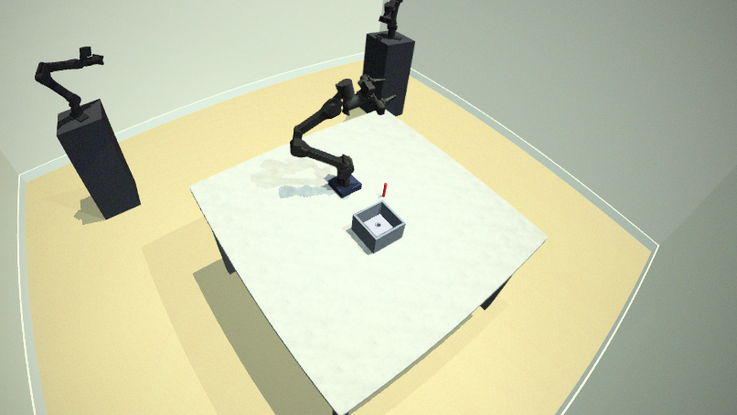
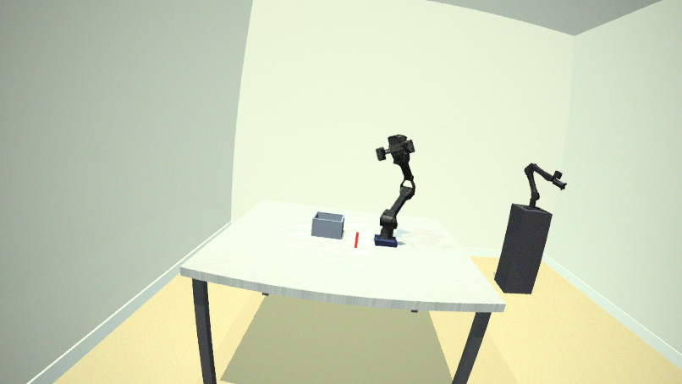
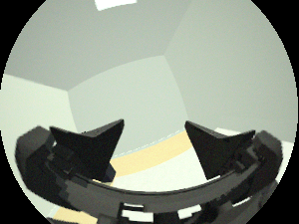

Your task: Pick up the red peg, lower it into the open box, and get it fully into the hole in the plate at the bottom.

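Note:
The red peg (image 1: 384, 190) (image 2: 356, 239) stands upright on the table, between the box and the arm's base. The grey open box (image 1: 389, 242) (image 2: 327, 228) sits beside it. A white plate (image 1: 369, 223) with a dark hole in its middle lies at the box bottom, and no peg is in it. My gripper (image 1: 389, 88) (image 2: 395, 149) (image 3: 154, 122) is open and empty, raised high above the table and well away from the peg and box. The wrist view shows walls, floor and part of the table's top between the spread fingers, with neither peg nor box.
The arm's dark blue base (image 1: 345, 186) (image 2: 385, 241) is fixed to the pale table (image 1: 309, 268) (image 2: 286, 271) close to the peg. The box walls rise around the plate. Two other arms stand on dark pedestals (image 1: 98, 159) (image 1: 388, 67) off the table.

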Controlling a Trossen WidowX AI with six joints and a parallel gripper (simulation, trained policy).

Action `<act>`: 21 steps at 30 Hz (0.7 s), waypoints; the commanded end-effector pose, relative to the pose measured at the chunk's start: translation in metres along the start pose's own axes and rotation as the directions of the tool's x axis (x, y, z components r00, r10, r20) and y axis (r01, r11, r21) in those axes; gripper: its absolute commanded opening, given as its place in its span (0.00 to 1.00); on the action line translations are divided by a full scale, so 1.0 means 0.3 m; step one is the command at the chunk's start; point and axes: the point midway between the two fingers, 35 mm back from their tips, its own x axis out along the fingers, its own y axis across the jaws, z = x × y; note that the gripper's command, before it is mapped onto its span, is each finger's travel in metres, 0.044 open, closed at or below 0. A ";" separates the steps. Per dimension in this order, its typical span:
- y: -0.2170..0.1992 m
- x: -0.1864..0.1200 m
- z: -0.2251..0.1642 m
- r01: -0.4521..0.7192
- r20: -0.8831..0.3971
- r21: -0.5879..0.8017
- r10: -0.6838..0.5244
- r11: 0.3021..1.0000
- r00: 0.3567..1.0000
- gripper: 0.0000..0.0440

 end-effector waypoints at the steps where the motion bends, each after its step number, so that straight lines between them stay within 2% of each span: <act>1: -0.095 0.037 -0.071 0.116 -0.061 0.052 -0.113 0.992 0.992 1.00; 11: -0.330 0.075 -0.252 0.407 -0.228 0.148 -0.369 0.902 0.901 1.00; 21: -0.536 0.038 -0.433 0.665 -0.400 0.206 -0.558 0.718 0.727 1.00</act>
